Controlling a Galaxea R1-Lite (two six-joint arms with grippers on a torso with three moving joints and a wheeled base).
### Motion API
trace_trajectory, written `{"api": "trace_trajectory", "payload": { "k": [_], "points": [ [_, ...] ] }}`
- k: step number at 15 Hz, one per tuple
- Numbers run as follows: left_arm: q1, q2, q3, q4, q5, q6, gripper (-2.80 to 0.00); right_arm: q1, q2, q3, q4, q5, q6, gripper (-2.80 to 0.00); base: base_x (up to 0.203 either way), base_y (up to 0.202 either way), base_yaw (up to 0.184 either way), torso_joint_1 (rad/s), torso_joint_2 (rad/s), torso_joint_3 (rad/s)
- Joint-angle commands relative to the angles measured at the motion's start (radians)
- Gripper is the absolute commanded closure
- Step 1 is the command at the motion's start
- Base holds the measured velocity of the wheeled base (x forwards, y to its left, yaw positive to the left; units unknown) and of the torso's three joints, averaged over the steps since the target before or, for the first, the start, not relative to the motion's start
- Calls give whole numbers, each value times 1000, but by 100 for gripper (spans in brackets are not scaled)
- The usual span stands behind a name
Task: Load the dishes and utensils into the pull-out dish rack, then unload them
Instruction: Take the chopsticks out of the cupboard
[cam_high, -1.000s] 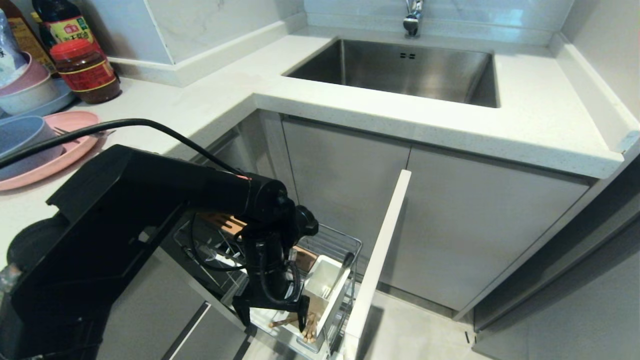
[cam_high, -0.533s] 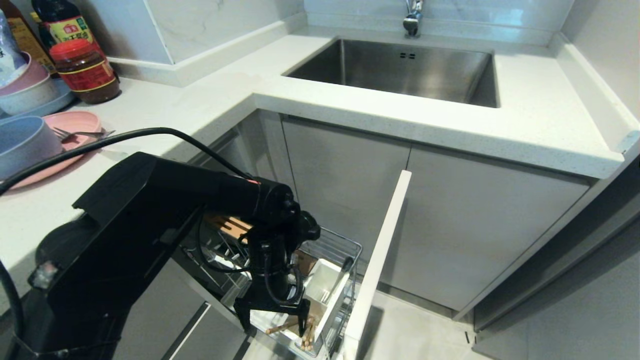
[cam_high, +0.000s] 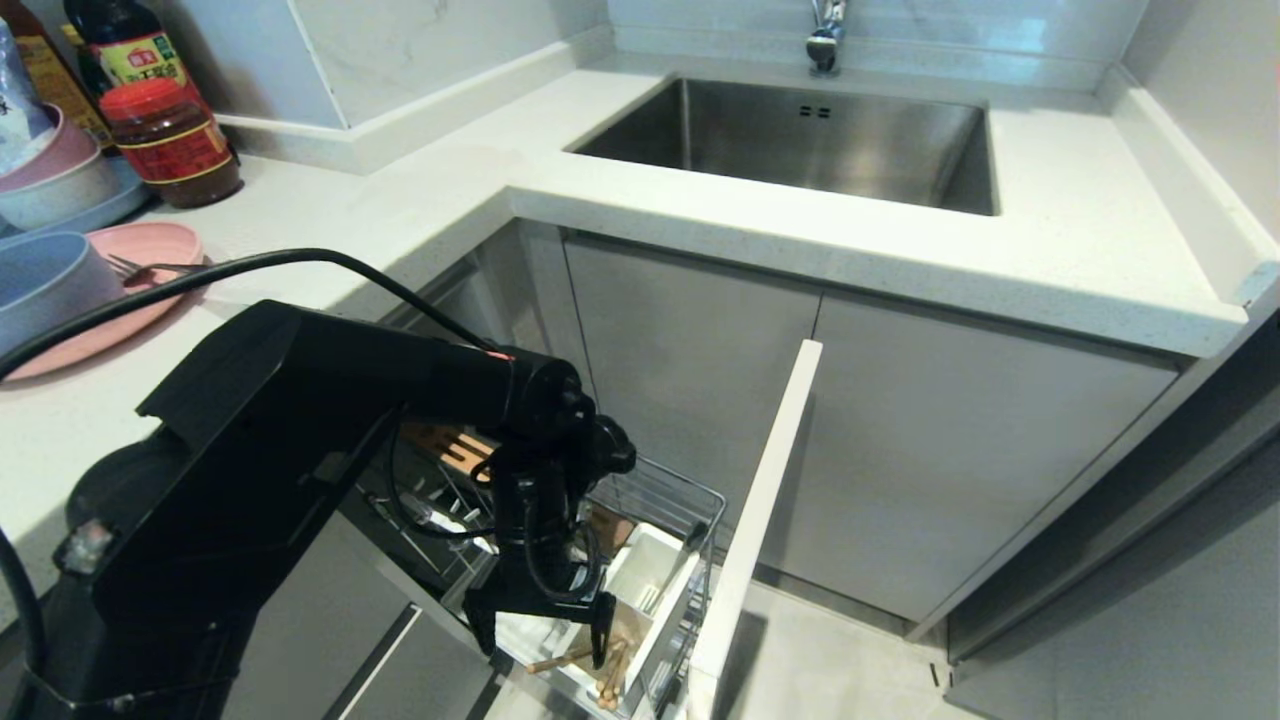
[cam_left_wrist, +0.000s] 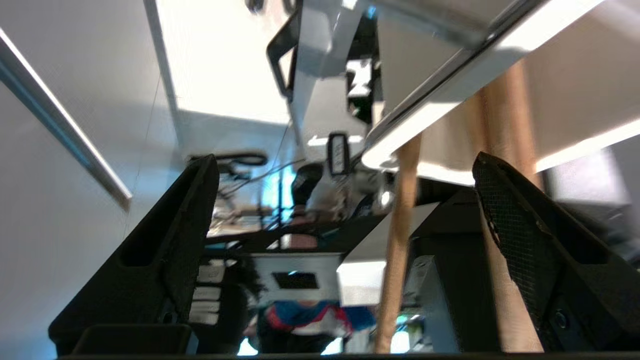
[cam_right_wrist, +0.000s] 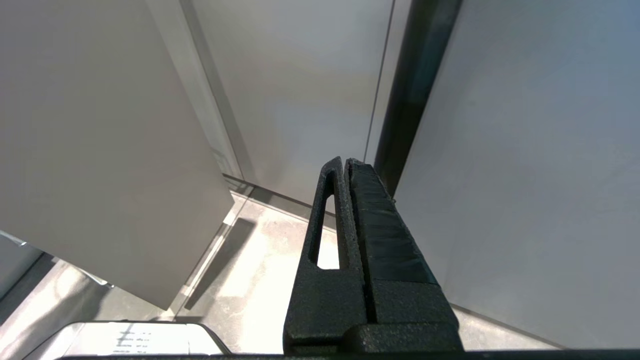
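The pull-out dish rack (cam_high: 700, 500) stands drawn out below the counter, with its white utensil box (cam_high: 648, 575) inside. My left gripper (cam_high: 540, 645) points down into the rack's front end, open, with its fingers either side of the wooden chopsticks (cam_high: 610, 680). In the left wrist view the gripper (cam_left_wrist: 345, 159) is wide open, and the chopsticks (cam_left_wrist: 400, 250) stand between the fingers, nearer one of them. A metal utensil (cam_high: 690, 545) leans in the box. On the counter at far left sit the pink plate (cam_high: 150, 250), the blue-grey bowl (cam_high: 40, 285) and a fork (cam_high: 150, 268). My right gripper (cam_right_wrist: 345, 162) hangs shut, parked over the floor.
The rack's pale-grey cabinet front (cam_high: 770, 480) juts out to the right of my left arm. A steel sink (cam_high: 800, 140) is set into the counter behind. A red-lidded jar (cam_high: 170, 145), bottles and stacked bowls (cam_high: 60, 170) crowd the counter's far left corner.
The left arm's elbow has shifted a little. The gripper has stayed open over the chopsticks, almost in the same place.
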Motion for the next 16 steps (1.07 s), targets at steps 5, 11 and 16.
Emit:
{"api": "trace_trajectory", "payload": {
  "k": [5, 11, 16],
  "points": [
    [2, -43, -32, 0, 5, -80, -280, 0, 0, 0, 0, 0, 0, 0, 0, 0, 0, 0, 0, 0],
    [-3, -103, -1, 72, -2, -1, -280, 0, 0, 0, 0, 0, 0, 0, 0, 0, 0, 0, 0, 0],
    [-3, -71, 11, 130, -7, 62, -280, 0, 0, 0, 0, 0, 0, 0, 0, 0, 0, 0, 0, 0]
  ]
}}
